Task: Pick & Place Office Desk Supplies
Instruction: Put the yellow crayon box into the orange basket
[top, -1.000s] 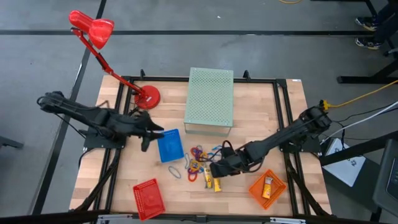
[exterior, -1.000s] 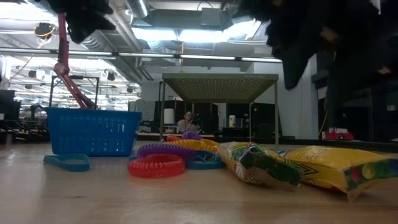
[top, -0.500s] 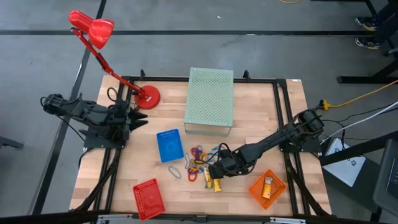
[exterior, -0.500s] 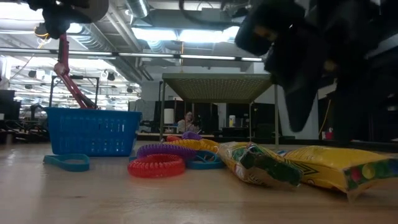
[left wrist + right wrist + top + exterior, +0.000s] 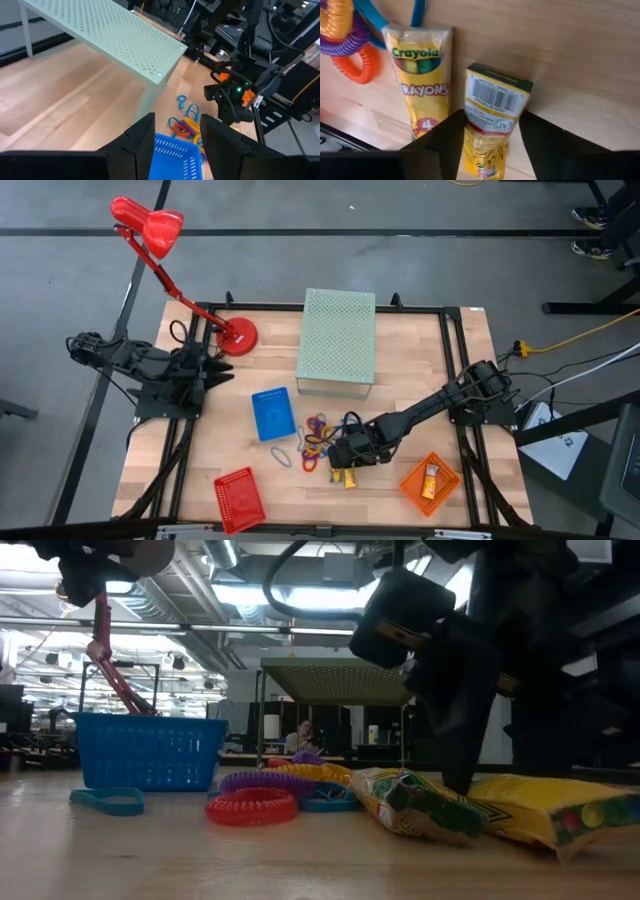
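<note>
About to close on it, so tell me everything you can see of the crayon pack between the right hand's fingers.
The crayon pack is a small yellow pouch with a dark green top edge, showing its back: a white barcode panel and an AP seal. It lies flat on the wooden table, at a slight angle to a second pack printed Crayola Crayons, close beside it. The right hand straddles it, one finger on each long side, not visibly clamped.

- wooden table is framed by a black rail
- red desk lamp is based at the far left corner
- pale green perforated box is set far centre
- blue basket is placed near it, red basket and orange basket at the near edge
</note>
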You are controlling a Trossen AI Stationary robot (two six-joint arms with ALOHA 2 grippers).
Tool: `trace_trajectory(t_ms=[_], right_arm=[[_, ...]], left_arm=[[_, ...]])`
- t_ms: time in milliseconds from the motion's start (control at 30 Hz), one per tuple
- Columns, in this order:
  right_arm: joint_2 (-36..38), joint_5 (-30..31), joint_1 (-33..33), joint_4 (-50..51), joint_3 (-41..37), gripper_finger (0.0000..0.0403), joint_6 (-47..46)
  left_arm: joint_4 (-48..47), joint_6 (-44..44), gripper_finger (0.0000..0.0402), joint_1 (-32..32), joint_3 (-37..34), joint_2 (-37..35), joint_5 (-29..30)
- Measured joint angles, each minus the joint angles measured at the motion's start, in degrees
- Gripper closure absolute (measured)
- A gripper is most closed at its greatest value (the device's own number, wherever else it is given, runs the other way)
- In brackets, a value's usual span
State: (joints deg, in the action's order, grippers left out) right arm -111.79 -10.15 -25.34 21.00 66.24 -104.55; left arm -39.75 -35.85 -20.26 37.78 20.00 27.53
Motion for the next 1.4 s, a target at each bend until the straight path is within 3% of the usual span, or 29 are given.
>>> trace_trajectory(t_ms=[267,367,633,1000,1233,1400], right_arm=[[-0.1,0.0,0.0,0.4,-0.1,0.0307,0.4],[-0.2,0.0,-0.1,0.1,-0.1,0.0323,0.4],[2.6,3.3,0.2,2.4,-0.5,0.0308,0.9],[19.1,12.3,0.9,15.5,-0.3,0.0323,2.2],[30.5,9.0,-2.5,31.1,-0.3,0.0323,0.9],[35.6,6.3,-8.8,39.9,-0.3,0.0323,-6.1]], left_arm=[[-2.1,-0.6,0.0249,0.0,0.0,0.0,-1.1],[-1.7,-0.9,0.0249,0.0,0.0,0.0,-1.3],[-0.7,-0.8,0.0249,0.0,0.0,-0.1,-1.2],[-0.3,0.1,0.0249,0.0,0.0,-0.1,-1.1],[-0.3,0.2,0.0249,0.0,0.0,-0.1,-1.0],[0.2,0.2,0.0249,0.0,0.0,-0.1,-1.3]])
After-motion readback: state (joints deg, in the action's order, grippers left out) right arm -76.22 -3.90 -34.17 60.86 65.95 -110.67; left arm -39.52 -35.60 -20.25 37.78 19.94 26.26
